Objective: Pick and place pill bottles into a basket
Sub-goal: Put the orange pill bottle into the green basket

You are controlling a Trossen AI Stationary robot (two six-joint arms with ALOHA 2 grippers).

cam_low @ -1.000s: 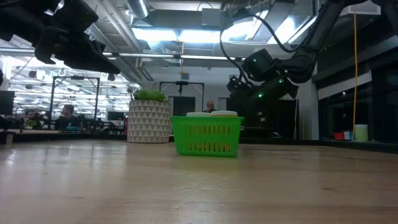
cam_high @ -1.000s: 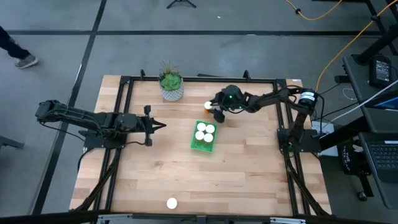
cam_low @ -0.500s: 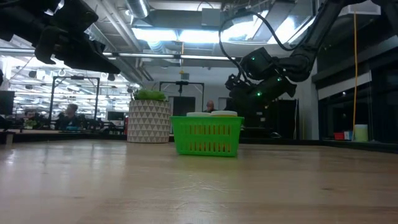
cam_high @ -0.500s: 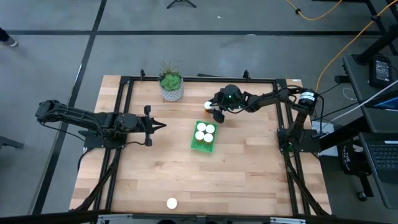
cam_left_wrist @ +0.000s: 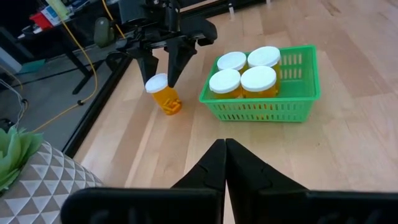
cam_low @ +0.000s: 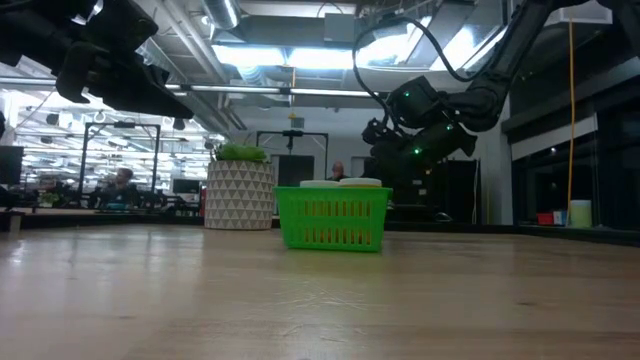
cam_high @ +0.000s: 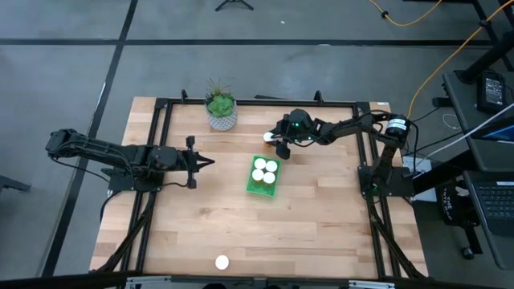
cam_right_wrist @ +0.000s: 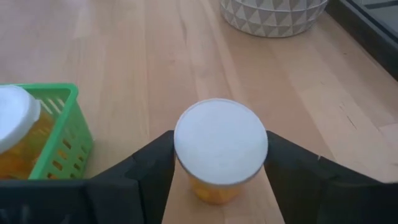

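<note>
While the left gripper (cam_high: 210, 162) waits clenched and empty, the right gripper (cam_left_wrist: 160, 84) grasps a bottle (cam_right_wrist: 220, 151) just beside the basket (cam_high: 262, 185).

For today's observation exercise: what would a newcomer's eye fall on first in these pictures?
The bright green basket at mid-table, with four white-capped pill bottles standing in it. Just beyond it, the right gripper has its fingers on either side of another bottle. One lone bottle stands near the table's front edge.
</note>
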